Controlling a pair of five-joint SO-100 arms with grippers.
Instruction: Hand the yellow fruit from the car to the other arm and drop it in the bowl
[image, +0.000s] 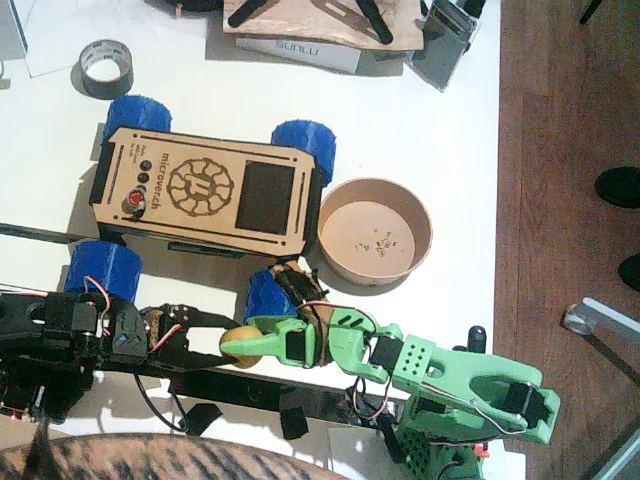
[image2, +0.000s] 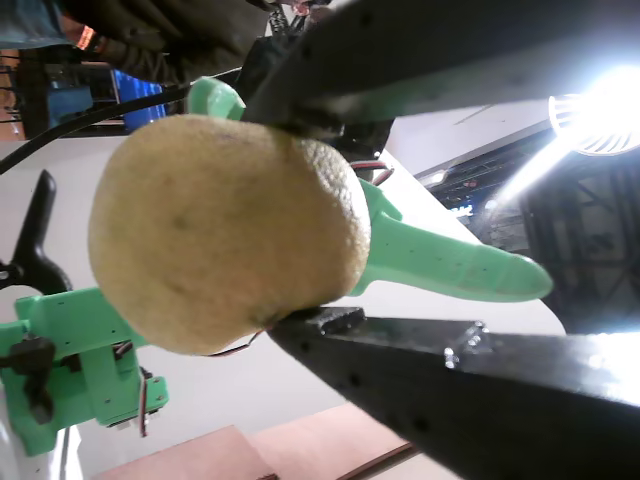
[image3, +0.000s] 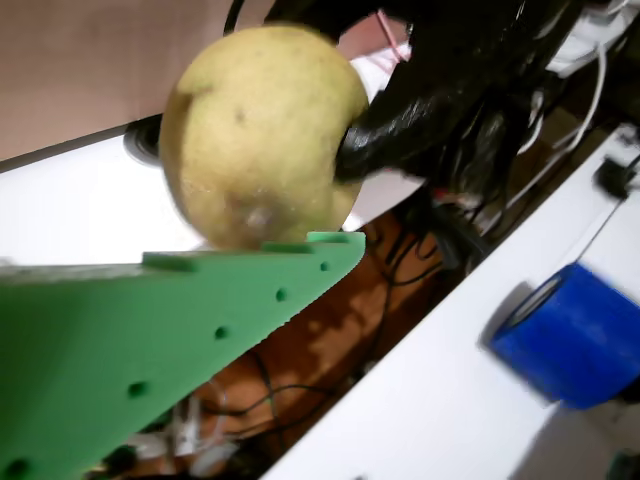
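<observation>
Along the near edge of the white table (image: 420, 120), the black left arm (image: 60, 335) is cut off by the frame's left side, and a striped, blurred shape at the bottom edge covers its base. Its left gripper (image2: 300, 215) clamps the yellow fruit (image: 240, 345) between two black jaws, clear in a wrist view, where the fruit (image2: 225, 235) fills most of the picture. From the right, the light green arm (image: 450, 385) reaches in; its right gripper (image: 265, 345) touches the same fruit. In a wrist view one flat green finger (image3: 180, 320) lies against the fruit's (image3: 260, 135) underside, but the second finger is out of sight, so I cannot tell how wide those jaws stand. Just beyond the fruit sits the car (image: 205, 190), its near right blue wheel (image: 270, 295) partly hidden by the right gripper. Right of the car, touching or nearly so, stands the bowl (image: 375, 230) with a few crumbs. Far left lies a grey tape roll (image: 106, 67).
</observation>
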